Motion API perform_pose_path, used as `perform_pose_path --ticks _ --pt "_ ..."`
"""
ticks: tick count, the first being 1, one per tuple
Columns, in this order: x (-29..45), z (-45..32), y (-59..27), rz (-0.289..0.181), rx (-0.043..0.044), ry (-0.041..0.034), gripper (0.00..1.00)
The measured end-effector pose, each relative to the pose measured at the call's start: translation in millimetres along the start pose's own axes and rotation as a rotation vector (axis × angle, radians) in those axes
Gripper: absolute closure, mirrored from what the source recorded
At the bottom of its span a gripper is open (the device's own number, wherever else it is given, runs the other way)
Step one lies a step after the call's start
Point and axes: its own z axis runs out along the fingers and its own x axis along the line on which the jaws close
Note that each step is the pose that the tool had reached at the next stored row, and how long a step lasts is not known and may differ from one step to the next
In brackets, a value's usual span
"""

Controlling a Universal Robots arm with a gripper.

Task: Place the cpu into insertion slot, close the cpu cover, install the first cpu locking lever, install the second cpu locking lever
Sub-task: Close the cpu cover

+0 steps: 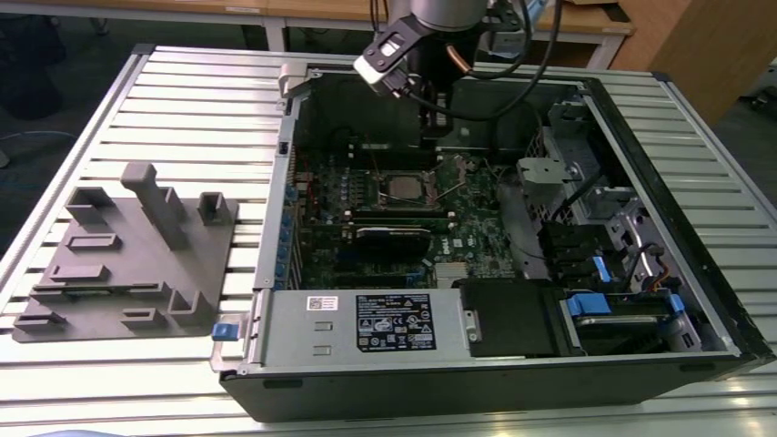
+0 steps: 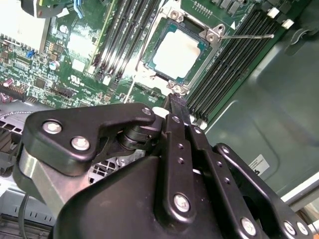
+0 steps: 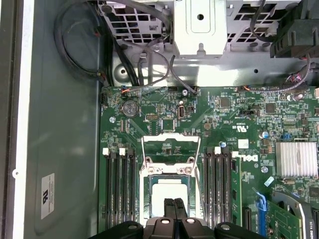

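My gripper point(image 2: 175, 99), its fingers point(image 2: 174, 130) pressed together on nothing, hovers just beside the insertion slot point(image 2: 150, 72), where the cpu point(image 2: 174, 52) already sits with the cpu cover point(image 2: 210, 36) still raised open beside it, and one thin locking lever point(image 2: 246, 36) juts out loose, so I judge both levers remain.
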Motion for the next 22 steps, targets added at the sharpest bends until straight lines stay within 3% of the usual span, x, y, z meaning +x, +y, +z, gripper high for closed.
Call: perform_pose_path --ticks 11,22 --pt "0.2 1.0 12.4 0.0 0.0002 -0.0001 0.89" --pt "0.3 1.5 16.5 0.0 0.0002 -0.0001 0.89"
